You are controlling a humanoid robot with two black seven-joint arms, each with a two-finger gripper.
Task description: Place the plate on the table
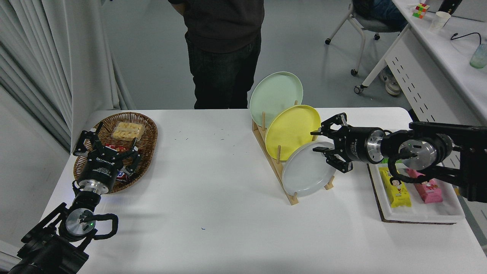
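Note:
The light-grey plate [306, 171] stands on edge in the front slot of a wooden rack [274, 167] on the white table [213, 198]. Behind it stand a yellow plate [291, 129] and a mint-green plate [276, 93]. My right gripper [321, 146] is open, pointing left, with its fingertips at the grey plate's upper right rim. It holds nothing. My left gripper [106, 146] is parked at the lower left, open over a wicker basket [148, 131].
A white tray [418, 215] with a yellow packet [395, 188] and a pink packet [430, 190] lies under my right arm. A person [224, 49] stands at the table's far side. A white desk [437, 64] is at the right.

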